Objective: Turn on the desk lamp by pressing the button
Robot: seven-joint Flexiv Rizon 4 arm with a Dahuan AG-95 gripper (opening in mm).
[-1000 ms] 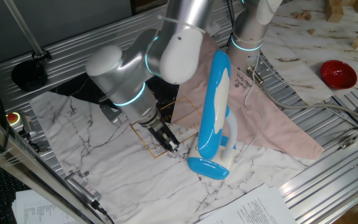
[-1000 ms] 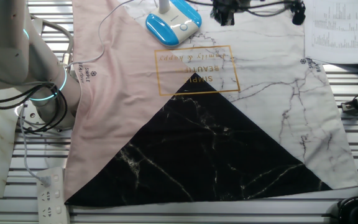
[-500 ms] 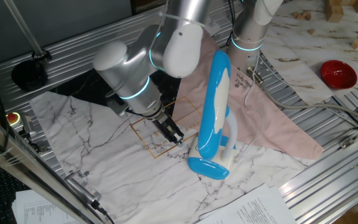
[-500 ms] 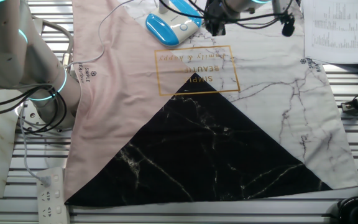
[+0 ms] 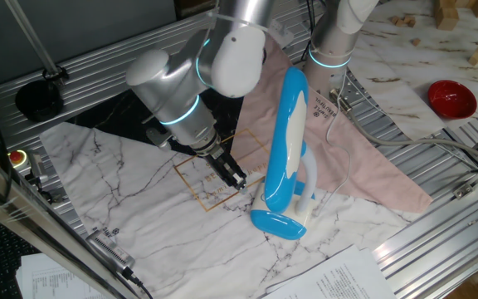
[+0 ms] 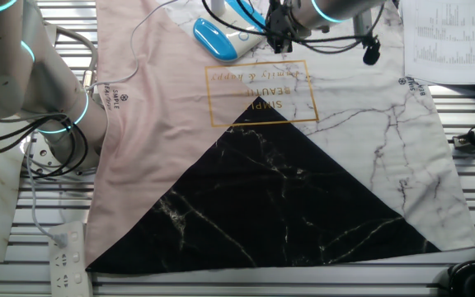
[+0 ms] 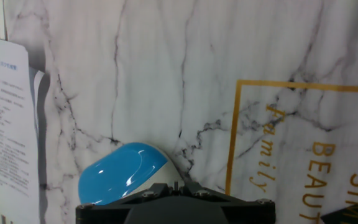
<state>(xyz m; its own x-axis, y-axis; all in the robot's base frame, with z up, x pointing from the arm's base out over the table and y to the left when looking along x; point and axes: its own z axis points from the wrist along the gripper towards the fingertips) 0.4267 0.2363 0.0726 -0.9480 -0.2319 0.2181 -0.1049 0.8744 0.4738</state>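
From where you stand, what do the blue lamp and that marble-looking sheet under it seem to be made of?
The desk lamp looks like glossy blue and white plastic: bright highlights run along its smooth head. The marble-patterned sheet seems to be printed cloth rather than stone, since it lies in soft wrinkles.

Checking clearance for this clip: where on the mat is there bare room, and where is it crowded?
Free: the black triangle and the white marble corner of the mat. Crowded: around the desk lamp, where the gripper hangs beside its base.
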